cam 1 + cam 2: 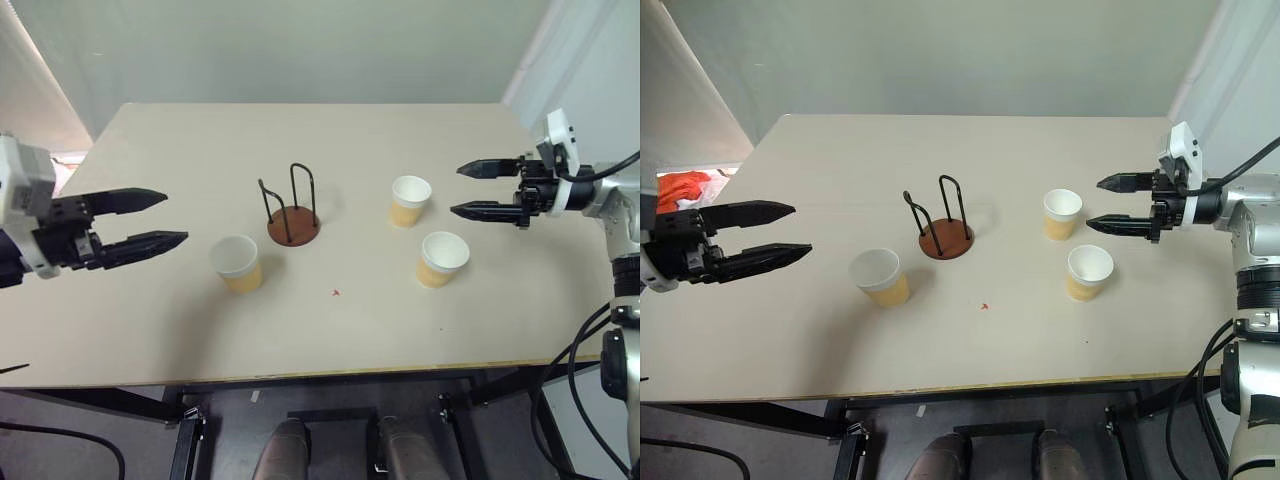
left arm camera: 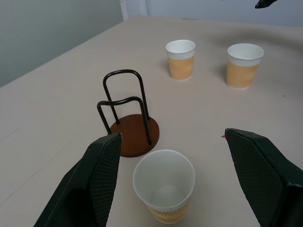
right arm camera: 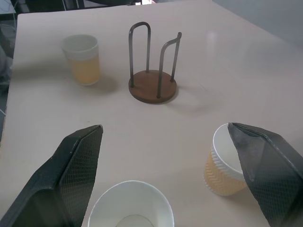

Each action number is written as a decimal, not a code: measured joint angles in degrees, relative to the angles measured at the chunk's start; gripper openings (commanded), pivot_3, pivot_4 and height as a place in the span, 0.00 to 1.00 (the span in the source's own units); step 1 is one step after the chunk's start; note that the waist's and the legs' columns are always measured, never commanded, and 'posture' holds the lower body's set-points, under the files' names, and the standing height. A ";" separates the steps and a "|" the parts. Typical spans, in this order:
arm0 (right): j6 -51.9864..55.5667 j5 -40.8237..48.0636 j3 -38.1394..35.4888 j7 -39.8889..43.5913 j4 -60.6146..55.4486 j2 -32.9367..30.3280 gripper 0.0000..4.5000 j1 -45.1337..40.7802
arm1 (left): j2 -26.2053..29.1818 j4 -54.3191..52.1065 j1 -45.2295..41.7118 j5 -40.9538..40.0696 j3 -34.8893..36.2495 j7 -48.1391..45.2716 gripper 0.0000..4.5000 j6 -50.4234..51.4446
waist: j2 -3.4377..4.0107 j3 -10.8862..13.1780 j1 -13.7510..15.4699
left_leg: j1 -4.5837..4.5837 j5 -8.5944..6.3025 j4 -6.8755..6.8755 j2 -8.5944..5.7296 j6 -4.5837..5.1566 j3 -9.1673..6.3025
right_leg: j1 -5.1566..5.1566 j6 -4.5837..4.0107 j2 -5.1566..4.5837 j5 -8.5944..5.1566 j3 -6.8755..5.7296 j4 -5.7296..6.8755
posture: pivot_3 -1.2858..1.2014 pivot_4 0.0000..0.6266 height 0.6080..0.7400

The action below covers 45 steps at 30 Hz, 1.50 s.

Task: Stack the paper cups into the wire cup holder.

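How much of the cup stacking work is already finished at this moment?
Nothing is done yet: the wire holder is empty. All three cups stand apart on the table: one near the open left claw, two near the open right claw. Neither claw holds anything. All three cups are left to stack.

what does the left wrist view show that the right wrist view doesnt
Left wrist view, not the right: the open left hand either side of one cup, and a small red mark on the table. Right wrist view, not the left: the open right hand above two cups. Both: the empty wire cup holder and all three paper cups upright on the table.
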 measured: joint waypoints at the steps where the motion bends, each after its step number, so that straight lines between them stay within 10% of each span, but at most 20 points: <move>1: -0.03 0.00 0.00 0.02 0.04 -0.01 1.00 0.00 | 0.00 0.00 -0.01 0.00 0.00 0.00 0.84 0.00 | 0.00 0.00 0.00 | 0.00 0.00 0.00 0.00 0.00 0.00 | 0.00 0.00 0.00 0.00 0.00 0.00 | 0.52 0.24 1.00; 15: -1.56 0.97 -1.80 0.52 -2.03 -1.84 1.00 4.16 | -2.40 5.01 -14.44 1.38 -9.27 2.15 0.84 -1.80 | 0.00 0.00 0.33 | 0.05 0.09 0.01 0.00 0.06 0.01 | 0.09 0.01 -0.01 0.01 -0.02 0.01 | 0.52 0.24 1.00; 28: 16.56 12.48 -8.34 -13.71 -34.41 -2.67 1.00 17.73 | -19.42 34.09 -45.84 22.91 -37.73 0.54 0.84 -10.59 | -0.02 0.00 0.70 | -0.23 0.05 0.53 -0.06 0.29 0.06 | 0.33 0.94 -0.04 0.37 -0.01 -0.46 | 0.52 0.24 1.00; 45: 23.35 19.36 -14.73 -24.20 -45.78 -5.50 1.00 26.49 | -17.94 18.42 -35.20 23.96 -37.11 1.89 0.84 2.79 | -0.01 0.01 1.73 | -0.70 -0.03 1.03 -0.21 0.83 0.13 | 0.39 1.71 -0.06 0.59 0.13 -0.98 | 0.52 0.24 1.00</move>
